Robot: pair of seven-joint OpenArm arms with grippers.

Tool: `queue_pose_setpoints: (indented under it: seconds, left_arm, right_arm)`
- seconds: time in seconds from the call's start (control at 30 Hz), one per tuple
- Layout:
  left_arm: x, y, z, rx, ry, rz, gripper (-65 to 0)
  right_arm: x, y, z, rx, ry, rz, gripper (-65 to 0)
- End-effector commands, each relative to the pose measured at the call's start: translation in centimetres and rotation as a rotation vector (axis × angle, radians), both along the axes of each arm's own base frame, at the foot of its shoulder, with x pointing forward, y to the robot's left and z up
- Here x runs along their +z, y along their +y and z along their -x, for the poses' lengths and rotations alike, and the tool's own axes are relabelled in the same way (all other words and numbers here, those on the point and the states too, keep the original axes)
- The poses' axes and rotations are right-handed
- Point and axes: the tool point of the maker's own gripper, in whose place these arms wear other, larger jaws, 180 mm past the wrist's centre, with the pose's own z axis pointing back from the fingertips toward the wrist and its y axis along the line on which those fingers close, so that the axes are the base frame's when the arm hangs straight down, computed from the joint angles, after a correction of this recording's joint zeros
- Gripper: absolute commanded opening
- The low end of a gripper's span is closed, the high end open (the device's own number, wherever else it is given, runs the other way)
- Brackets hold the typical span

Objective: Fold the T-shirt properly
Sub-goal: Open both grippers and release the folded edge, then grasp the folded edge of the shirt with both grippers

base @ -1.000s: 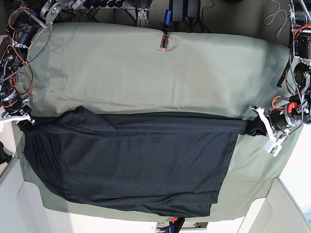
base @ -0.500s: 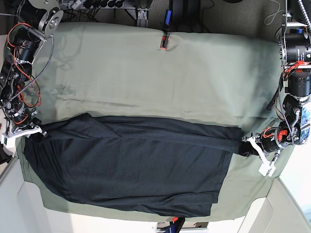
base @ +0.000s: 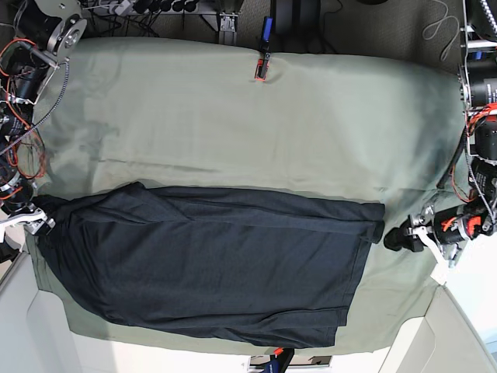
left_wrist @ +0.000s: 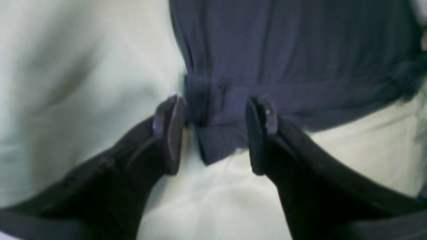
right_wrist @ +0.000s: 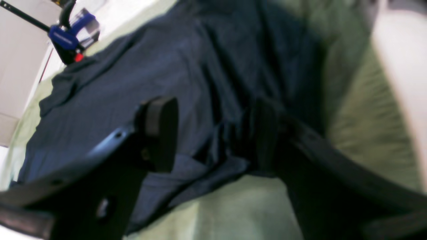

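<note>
Charcoal T-shirt (base: 210,264) lies folded across the lower tabletop (base: 233,124), both the left pincer (left_wrist: 213,133) and right pincer (right_wrist: 213,136) spread open, gripping nothing.

No text, label, brand, number or sign could be read in any of the views. Both wrist views were too blurred for print to show, and the base view showed nothing legible.
</note>
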Motion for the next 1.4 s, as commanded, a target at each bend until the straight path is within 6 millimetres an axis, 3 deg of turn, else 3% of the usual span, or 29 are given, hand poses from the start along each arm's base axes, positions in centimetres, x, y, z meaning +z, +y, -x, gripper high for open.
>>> queue_pose_setpoints:
  seconds: [0.0, 0.13, 0.23, 0.47, 0.67, 0.93, 1.1, 1.37]
  left_arm:
    - [2.7, 0.8, -0.9, -0.005, -0.064, -0.003, -32.4]
    - [4.5, 0.8, 0.1, -0.059, -0.106, -0.045, -32.4]
    - [4.2, -1.0, 1.2, -0.13, -0.1, -0.065, -32.4]
    - [0.2, -5.1, 5.7, -0.236, -0.044, -0.046, -32.4]
    - [-2.2, -8.1, 6.7, -0.218, -0.032, 0.046, -32.4]
    - [-4.0, -6.1, 6.6, -0.033, -0.056, 0.121, -32.4]
    - [-5.7, -4.2, 6.3, 0.073, -0.047, 0.071, -32.4]
    - [-6.0, -2.6, 3.9, 0.179, -0.062, -0.011, -32.4]
  right_arm:
    - [3.0, -0.6, -0.8, 0.001, -0.082, 0.019, -29.3]
    - [3.6, -1.6, 0.3, -0.014, -0.082, 0.044, -29.3]
    - [2.7, -1.0, 1.2, 0.005, -0.054, -0.011, -29.3]
    - [-1.6, 0.9, 3.8, -0.016, 0.011, -0.083, -29.4]
    - [-3.5, 1.9, 3.3, -0.088, 0.019, -0.07, -29.4]
    - [-5.4, 0.8, 2.5, -0.164, 0.089, -0.05, -29.4]
    - [-5.9, 0.2, 1.8, -0.173, 0.109, -0.046, -29.4]
    - [-6.3, 0.6, 2.0, -0.157, 0.133, -0.053, -29.4]
